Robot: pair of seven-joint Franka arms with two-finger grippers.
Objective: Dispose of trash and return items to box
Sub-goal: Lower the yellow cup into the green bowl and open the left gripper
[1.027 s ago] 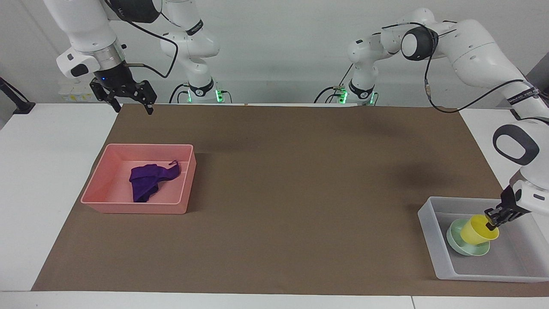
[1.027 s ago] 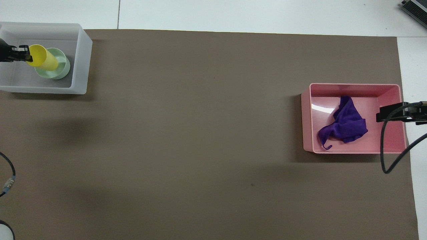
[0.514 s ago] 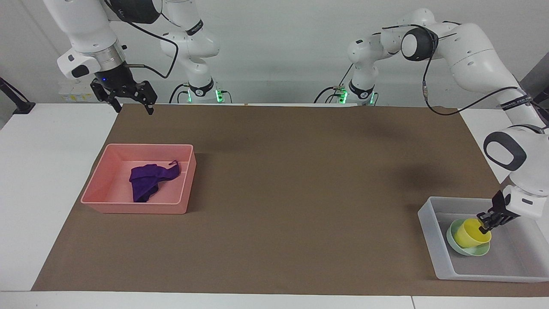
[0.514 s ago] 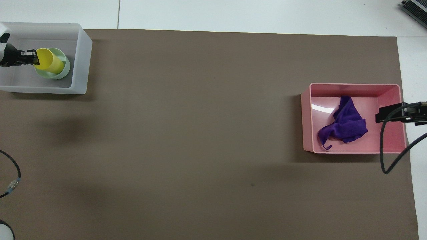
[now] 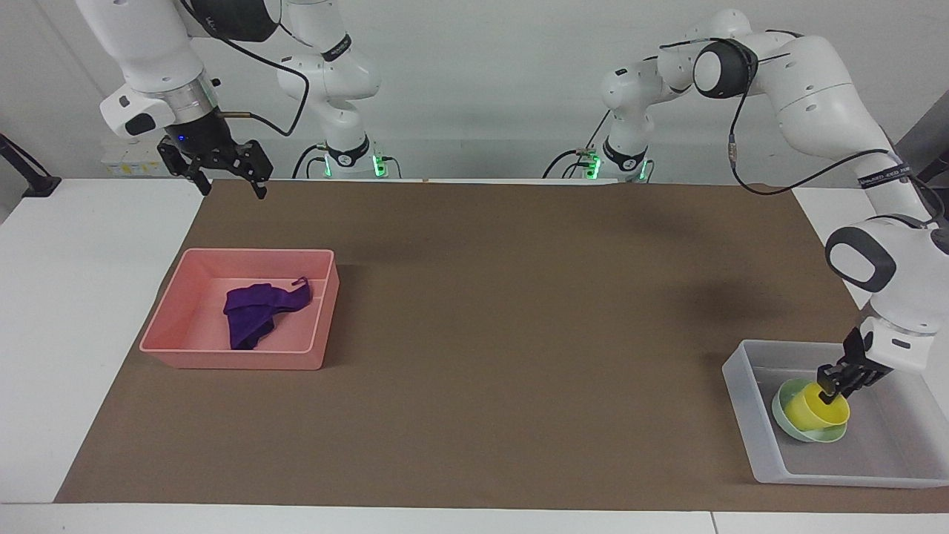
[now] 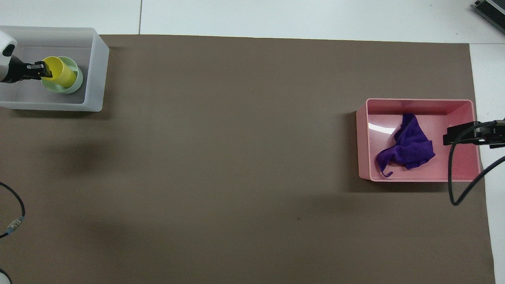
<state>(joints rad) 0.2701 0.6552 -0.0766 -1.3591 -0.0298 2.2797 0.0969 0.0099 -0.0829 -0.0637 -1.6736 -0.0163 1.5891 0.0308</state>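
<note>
The left end effector sat at the yellow cup's rim – grip unclear – cup nested in the mint-green bowl inside the box; the right end effector waited, fingers spread.

No readable text; black bands on arm links carry white lettering, too small to make out.

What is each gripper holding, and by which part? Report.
Left gripper sits at the yellow cup's rim; whether it grips cannot be told. Right gripper, open, holds nothing.
</note>
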